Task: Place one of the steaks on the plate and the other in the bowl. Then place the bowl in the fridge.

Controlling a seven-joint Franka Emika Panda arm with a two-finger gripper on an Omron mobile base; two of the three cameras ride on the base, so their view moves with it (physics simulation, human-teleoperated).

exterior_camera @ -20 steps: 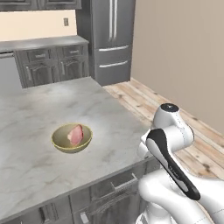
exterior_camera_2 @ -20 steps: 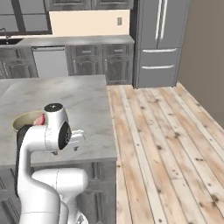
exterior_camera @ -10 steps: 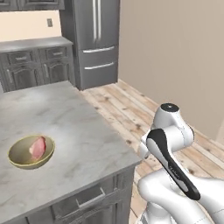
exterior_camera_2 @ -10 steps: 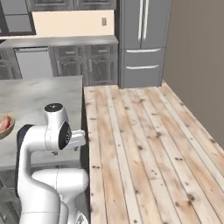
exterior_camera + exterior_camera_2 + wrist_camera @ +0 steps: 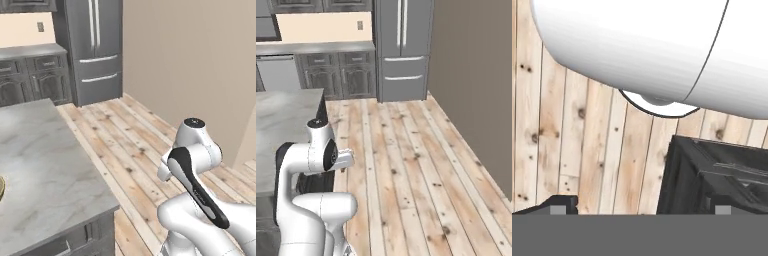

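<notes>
The fridge stands closed at the far end of the kitchen, tall and grey, its long axis straight up and its doors facing out over the wooden floor toward the robot. Two pale vertical handles meet at the centre seam, with two drawers below. In the right base view the fridge sits just beside a run of grey cabinets.

The marble worktop lies at the left of the left base view. A thin olive-yellow sliver at its left edge looks like the rim of the bowl; too little of it shows to tell what is inside. The steaks and the plate cannot be judged from these views.

The arm is folded close over the base, well apart from both worktop and fridge. In the hand view the two dark fingertips stand far apart at the bottom corners, so the hand is spread wide and carries nothing. It looks down at floor planks and a dark boxy part.

As a judgement: the bowl is on the worktop, not in the hand, and the fridge doors are shut, so the final step is not yet done. Opening the fridge and carrying the bowl across remain.
</notes>
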